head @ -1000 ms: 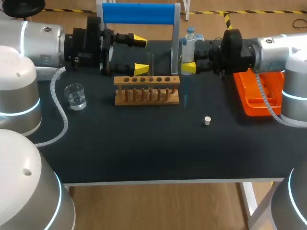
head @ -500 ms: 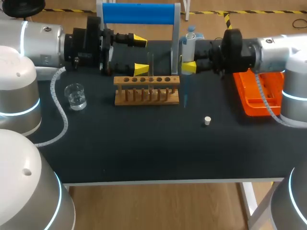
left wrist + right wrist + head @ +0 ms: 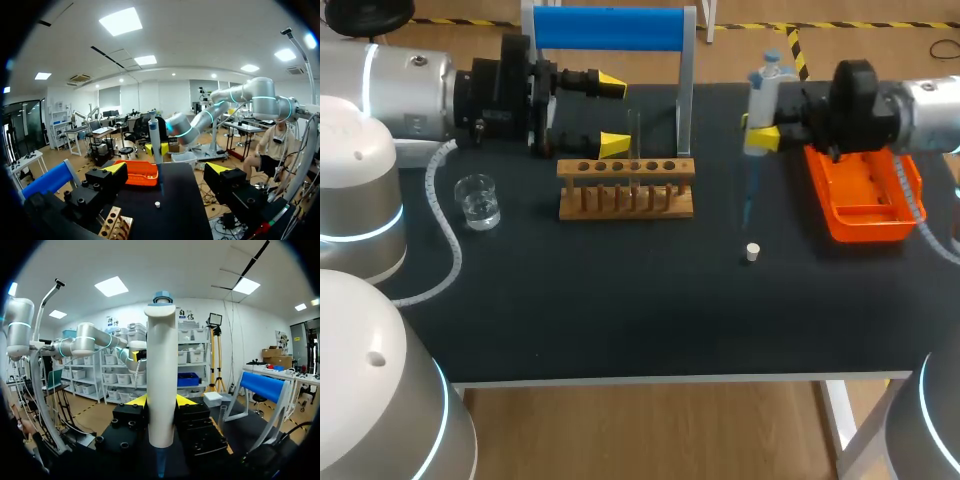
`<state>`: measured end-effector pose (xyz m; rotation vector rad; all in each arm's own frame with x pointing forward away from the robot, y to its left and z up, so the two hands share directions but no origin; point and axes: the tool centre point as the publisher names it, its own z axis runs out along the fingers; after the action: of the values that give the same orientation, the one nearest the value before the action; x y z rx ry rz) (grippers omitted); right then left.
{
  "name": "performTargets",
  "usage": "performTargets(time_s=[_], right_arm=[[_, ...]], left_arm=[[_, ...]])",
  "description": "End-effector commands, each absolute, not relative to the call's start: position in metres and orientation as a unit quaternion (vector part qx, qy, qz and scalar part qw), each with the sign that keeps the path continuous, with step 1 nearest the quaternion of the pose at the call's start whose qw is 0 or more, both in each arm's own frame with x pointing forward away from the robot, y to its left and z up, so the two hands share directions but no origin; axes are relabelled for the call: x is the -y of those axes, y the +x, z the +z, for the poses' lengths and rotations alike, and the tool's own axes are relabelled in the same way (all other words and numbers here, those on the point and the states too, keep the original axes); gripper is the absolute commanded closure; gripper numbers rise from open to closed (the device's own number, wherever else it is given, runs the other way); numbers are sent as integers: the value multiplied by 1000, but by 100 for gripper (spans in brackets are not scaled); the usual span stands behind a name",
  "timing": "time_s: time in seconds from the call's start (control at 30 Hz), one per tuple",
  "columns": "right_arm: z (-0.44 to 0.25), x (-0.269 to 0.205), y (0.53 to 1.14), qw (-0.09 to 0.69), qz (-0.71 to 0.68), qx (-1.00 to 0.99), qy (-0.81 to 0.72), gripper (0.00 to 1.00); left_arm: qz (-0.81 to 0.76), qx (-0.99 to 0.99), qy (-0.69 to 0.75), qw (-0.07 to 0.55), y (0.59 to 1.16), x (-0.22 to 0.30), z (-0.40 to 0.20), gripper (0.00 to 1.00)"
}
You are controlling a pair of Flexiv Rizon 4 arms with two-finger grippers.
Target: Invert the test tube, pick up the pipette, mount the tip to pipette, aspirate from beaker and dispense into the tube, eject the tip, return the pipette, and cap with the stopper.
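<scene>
My right gripper [image 3: 760, 126] is shut on the white pipette [image 3: 761, 100], which hangs upright, its blue tip [image 3: 748, 212] pointing down above the table between the wooden rack [image 3: 626, 190] and the orange tray [image 3: 865, 195]. In the right wrist view the pipette [image 3: 162, 380] stands between the yellow fingertips [image 3: 136, 400]. A clear test tube [image 3: 637, 150] stands upright in the rack. My left gripper [image 3: 613, 113] is open just behind the rack's left end, holding nothing. The water beaker [image 3: 478, 200] sits at the left. The white stopper [image 3: 752, 252] lies on the table below the pipette tip.
The pipette stand with its blue bar [image 3: 610, 28] rises behind the rack. In the left wrist view the left gripper [image 3: 167, 170] faces the pipette [image 3: 155, 142], the orange tray [image 3: 137, 172] and the stopper [image 3: 157, 204]. Bare black tabletop [image 3: 620, 310] lies in front.
My right gripper has carried the pipette to the right, away from the rack's right end and toward the orange tray. The left arm has stayed put.
</scene>
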<state>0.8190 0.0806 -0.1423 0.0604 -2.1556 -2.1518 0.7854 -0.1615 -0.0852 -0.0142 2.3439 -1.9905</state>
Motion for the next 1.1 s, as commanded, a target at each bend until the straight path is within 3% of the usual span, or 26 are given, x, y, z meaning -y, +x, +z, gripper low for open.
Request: performTargets(time_s=[0.03,0.4,1.1], right_arm=[[-132,-48,812,36,-694,719,21,100],[-119,15,816,-30,-706,707,36,100],[-135,110,855,-34,-719,693,35,100]], left_arm=[[-648,-761,-4,33,786,161,-86,0],[-648,-761,-4,33,786,161,-86,0],[-648,-761,-4,33,786,161,-86,0]])
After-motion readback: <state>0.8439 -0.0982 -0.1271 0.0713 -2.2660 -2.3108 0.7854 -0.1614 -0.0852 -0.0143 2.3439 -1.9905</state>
